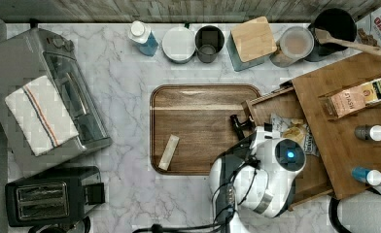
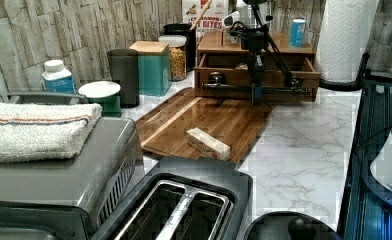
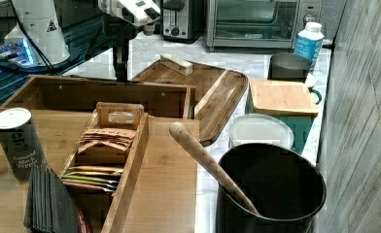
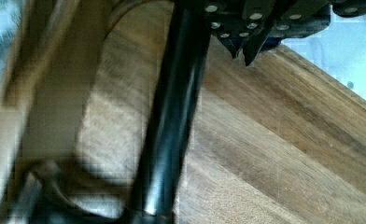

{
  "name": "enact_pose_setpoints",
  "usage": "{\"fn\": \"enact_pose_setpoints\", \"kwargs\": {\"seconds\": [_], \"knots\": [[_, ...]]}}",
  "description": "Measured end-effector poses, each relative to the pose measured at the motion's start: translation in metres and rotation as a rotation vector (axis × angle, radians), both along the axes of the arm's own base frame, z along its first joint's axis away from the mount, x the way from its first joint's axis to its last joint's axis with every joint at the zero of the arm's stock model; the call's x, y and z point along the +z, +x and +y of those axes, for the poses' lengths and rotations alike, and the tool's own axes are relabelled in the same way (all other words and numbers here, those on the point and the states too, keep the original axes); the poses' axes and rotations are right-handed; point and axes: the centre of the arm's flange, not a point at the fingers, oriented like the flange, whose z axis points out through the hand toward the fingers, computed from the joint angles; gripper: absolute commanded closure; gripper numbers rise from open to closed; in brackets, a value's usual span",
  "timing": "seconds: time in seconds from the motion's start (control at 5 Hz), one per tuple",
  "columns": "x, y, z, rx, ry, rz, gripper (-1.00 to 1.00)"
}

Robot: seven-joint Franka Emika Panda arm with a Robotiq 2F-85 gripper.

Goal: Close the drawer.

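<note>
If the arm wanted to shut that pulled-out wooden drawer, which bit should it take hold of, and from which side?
Probably the drawer's front panel, by the long black bar handle or the panel's top edge. It should come from the tray side, because the drawer sticks out of its box towards the tray, so a straight push back along that line should close it. The claw is in front of that panel.

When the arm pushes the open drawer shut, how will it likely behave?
The drawer looks like rigid bamboo, so it should slide without flexing. It holds a few packets, so it is probably light. A push off-centre might skew it.
</note>
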Motion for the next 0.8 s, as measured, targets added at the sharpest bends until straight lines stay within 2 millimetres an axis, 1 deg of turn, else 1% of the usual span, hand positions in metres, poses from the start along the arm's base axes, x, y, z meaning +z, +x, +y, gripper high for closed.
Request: {"fn": "enact_pose_setpoints", "kwargs": {"seconds": [0.2,0.4,0.6,0.8], "knots": [[-0.008,0.016,-0.036,0.034,0.031,-0.027,1.0],[-0.014,0.036,-0.075,-0.006,-0.003,-0.028,1.0],[-0.012,0.05,-0.104,-0.076,-0.049,-0.028,1.0],[-0.008,0.056,-0.119,-0.156,-0.106,-0.022,1.0]]}}
